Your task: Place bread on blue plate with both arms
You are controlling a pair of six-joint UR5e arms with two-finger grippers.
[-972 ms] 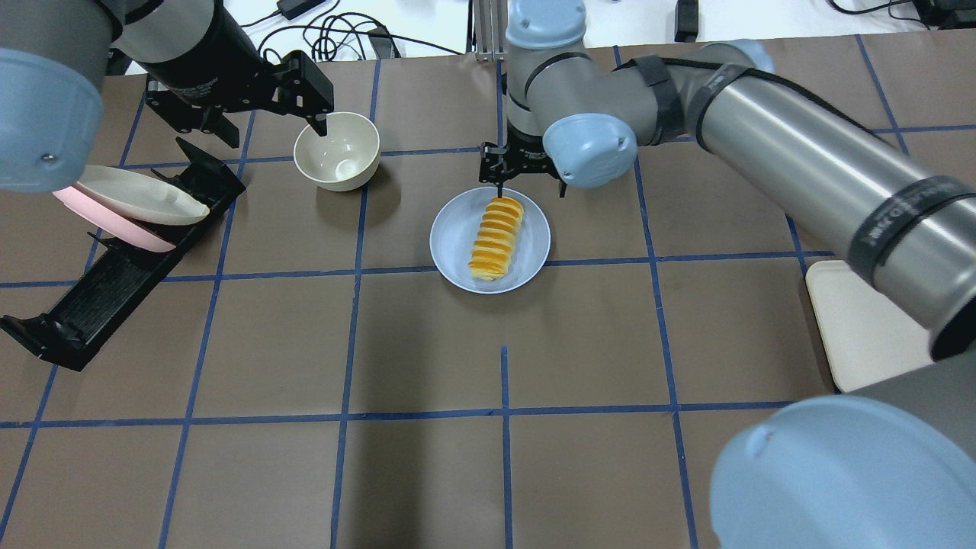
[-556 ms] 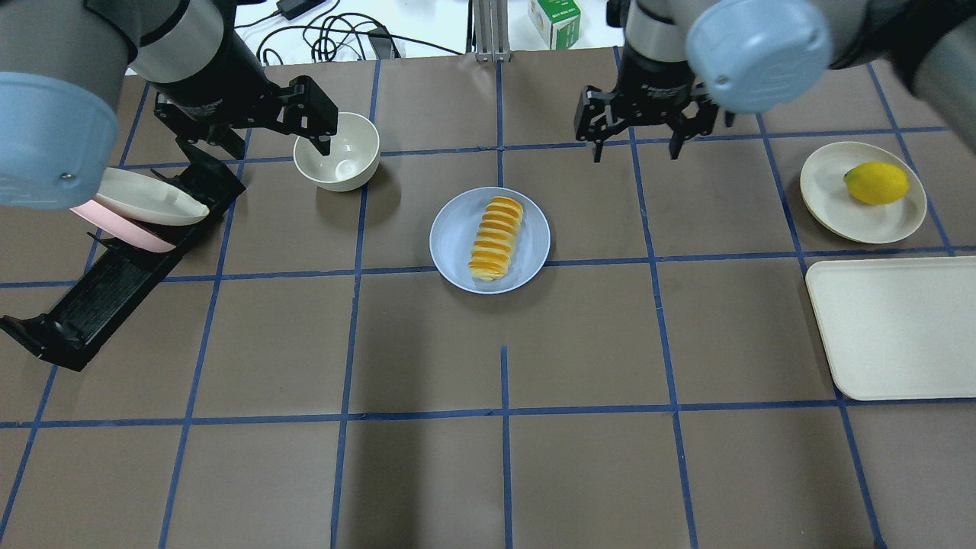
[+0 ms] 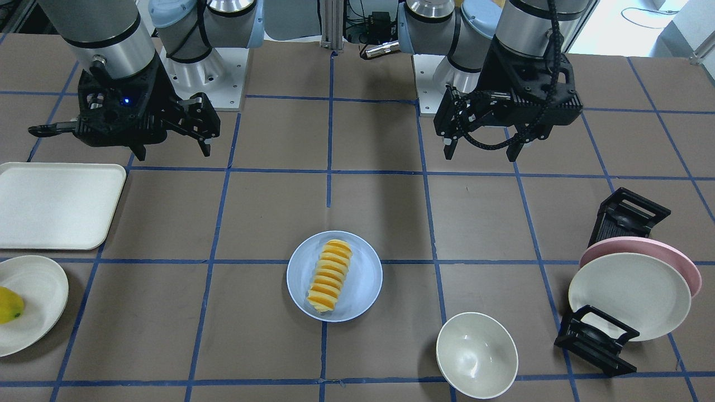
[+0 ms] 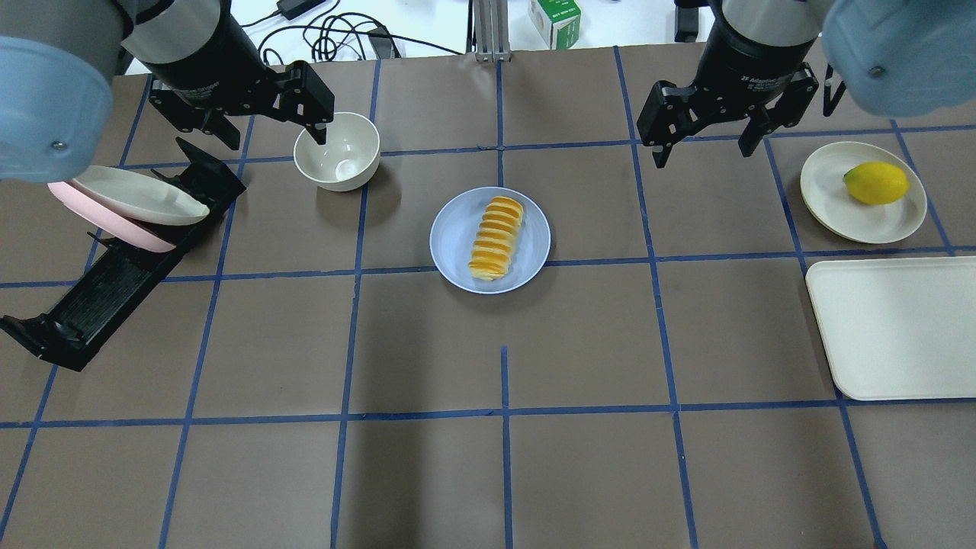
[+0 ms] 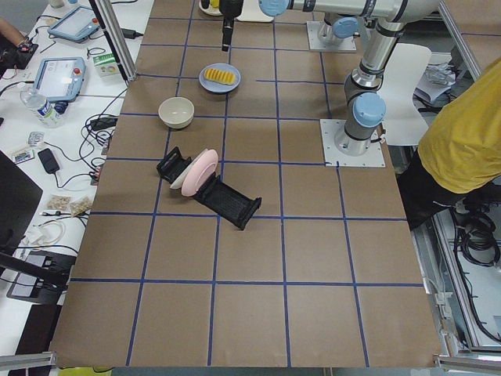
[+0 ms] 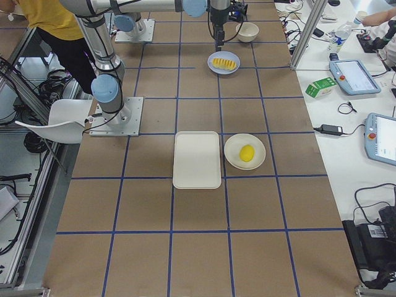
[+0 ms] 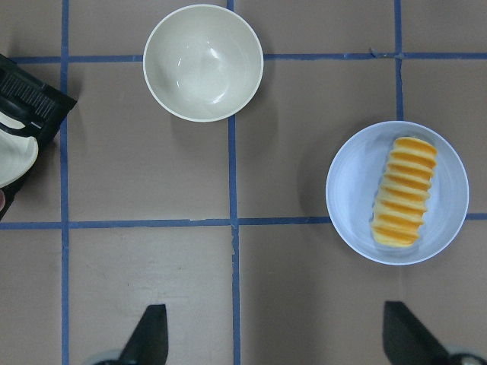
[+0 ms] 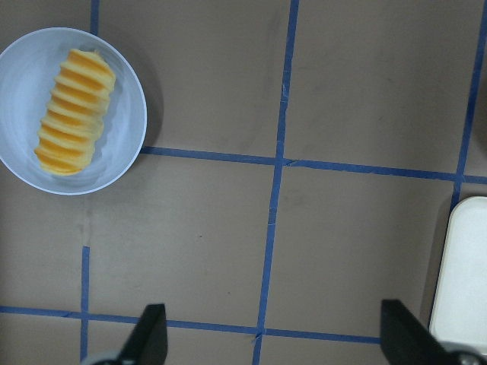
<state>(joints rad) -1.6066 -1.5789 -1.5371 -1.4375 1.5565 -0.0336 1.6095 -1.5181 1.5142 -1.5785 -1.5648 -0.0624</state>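
The bread (image 4: 497,237), a ridged orange-yellow loaf, lies on the blue plate (image 4: 454,242) at the table's middle, and nothing holds it. It also shows in the front view (image 3: 329,275), the left wrist view (image 7: 402,192) and the right wrist view (image 8: 74,112). My left gripper (image 4: 271,130) is open and empty, up beside the cream bowl, far left of the plate. My right gripper (image 4: 705,149) is open and empty, raised to the right of the plate and beyond it. The wrist views show both pairs of fingertips (image 7: 150,334) (image 8: 150,334) spread wide with nothing between them.
A cream bowl (image 4: 337,150) stands left of the plate. A black dish rack (image 4: 114,282) at the far left holds a pink plate (image 4: 114,225) and a cream plate (image 4: 137,197). At the right are a cream plate (image 4: 827,191) with a yellow fruit (image 4: 875,183) and a cream tray (image 4: 892,328).
My right gripper has left the far end of the bread and pulled away to the right. The bread stays on the blue plate. My left gripper has barely moved.
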